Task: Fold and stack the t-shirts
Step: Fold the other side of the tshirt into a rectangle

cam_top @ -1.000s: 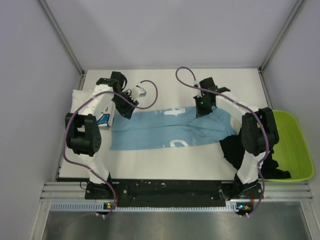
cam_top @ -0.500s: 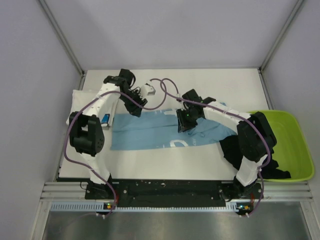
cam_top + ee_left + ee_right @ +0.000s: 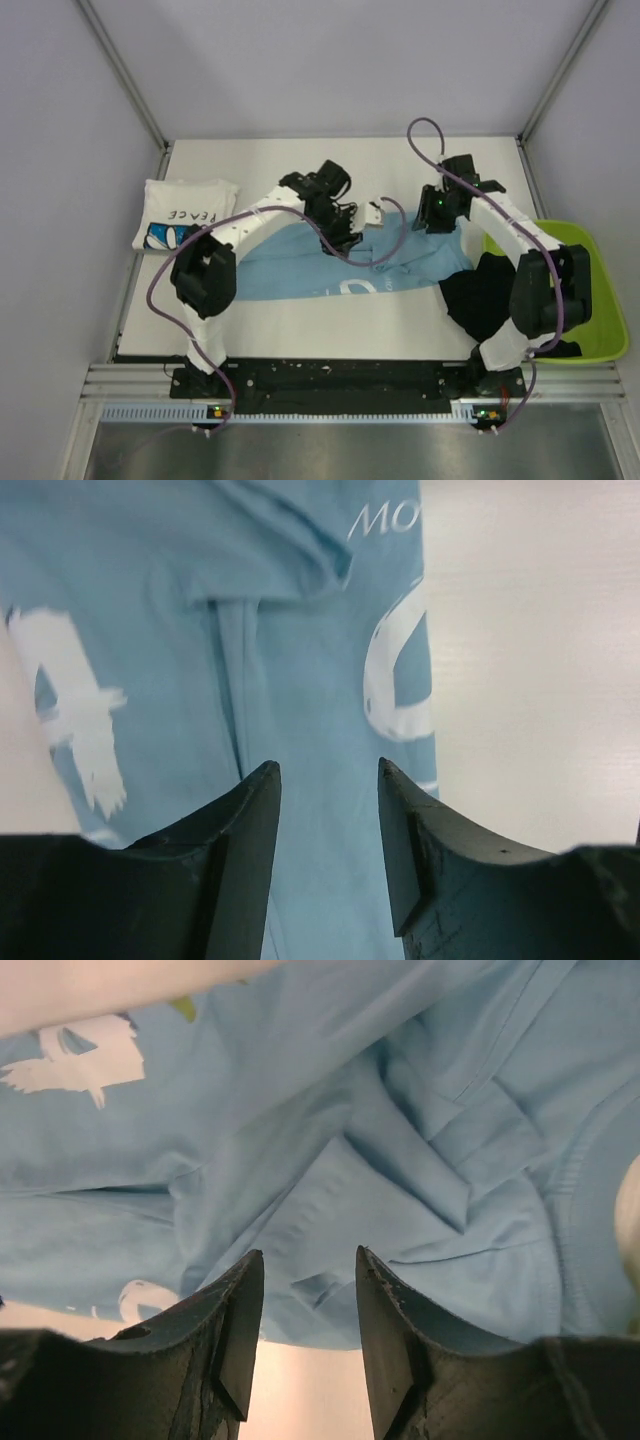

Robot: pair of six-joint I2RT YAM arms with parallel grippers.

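Note:
The light blue t-shirt (image 3: pixel 290 275) lies spread lengthwise across the middle of the table, its right end rumpled. My left gripper (image 3: pixel 346 234) is open and empty over the shirt's middle. In the left wrist view the jaws (image 3: pixel 328 770) stand apart above flat blue cloth (image 3: pixel 300 630) with white print. My right gripper (image 3: pixel 435 214) is open and empty over the shirt's right end. In the right wrist view it (image 3: pixel 308 1255) hangs over creased blue cloth (image 3: pixel 330 1110). The white "PEACE" t-shirt (image 3: pixel 185 212) lies folded at the far left. The black t-shirt (image 3: pixel 490 300) is heaped at the right.
A lime-green bin (image 3: pixel 595 280) stands at the right edge, with the black shirt draped over its near-left rim. The white table (image 3: pixel 300 165) is bordered by grey walls. The arm bases and a black rail run along the near edge.
My left gripper swung right from the shirt's left end to over its middle, uncovering the white shirt. My right gripper went left over the shirt, then back to its right end.

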